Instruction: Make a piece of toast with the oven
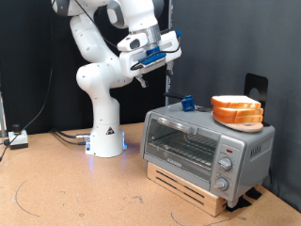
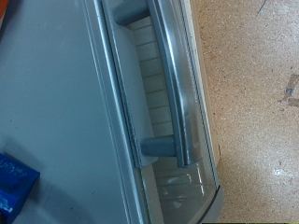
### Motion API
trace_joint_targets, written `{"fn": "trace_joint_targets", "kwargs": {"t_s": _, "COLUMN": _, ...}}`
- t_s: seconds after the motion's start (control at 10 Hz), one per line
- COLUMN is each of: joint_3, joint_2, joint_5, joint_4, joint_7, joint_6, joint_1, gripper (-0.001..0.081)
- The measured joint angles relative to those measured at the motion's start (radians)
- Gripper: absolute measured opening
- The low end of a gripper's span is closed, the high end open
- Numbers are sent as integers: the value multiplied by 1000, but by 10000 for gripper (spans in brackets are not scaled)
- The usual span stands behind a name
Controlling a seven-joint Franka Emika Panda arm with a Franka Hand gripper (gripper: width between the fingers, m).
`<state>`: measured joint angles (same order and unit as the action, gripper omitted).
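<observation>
The silver toaster oven (image 1: pixel 202 146) stands on a wooden slat base (image 1: pixel 188 185) at the exterior view's right, its glass door shut. Three bread slices (image 1: pixel 237 109) lie on a round beige plate (image 1: pixel 226 120) on the oven's top right. My gripper (image 1: pixel 153 56) hangs in the air above and to the left of the oven, holding nothing that shows. The wrist view looks down on the oven's grey top (image 2: pixel 56 103), its glass door and grey bar handle (image 2: pixel 174 84). No fingers show clearly there.
A small blue object (image 1: pixel 188 104) sits on the oven's top at the back left; it also shows in the wrist view (image 2: pixel 14 187). A black stand (image 1: pixel 254 87) rises behind the plate. Cables (image 1: pixel 38 137) lie on the cork tabletop (image 1: pixel 85 193) by the robot's base.
</observation>
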<state>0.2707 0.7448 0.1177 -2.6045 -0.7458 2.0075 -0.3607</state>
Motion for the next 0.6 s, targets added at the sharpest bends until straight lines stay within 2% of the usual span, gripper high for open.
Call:
{"fn": "trace_joint_targets", "kwargs": {"t_s": 0.3, "joint_3": 8, "joint_2": -10, "joint_5": 16, "joint_4": 0, "joint_7": 2, "joint_6": -12, "joint_1": -3, "gripper": 807}}
{"fn": "trace_joint_targets", "kwargs": {"t_s": 0.6, "joint_3": 9, "joint_2": -100, "joint_5": -11, "joint_4": 0, "joint_7": -12, "joint_6": -6, "joint_1": 4, "gripper": 807}}
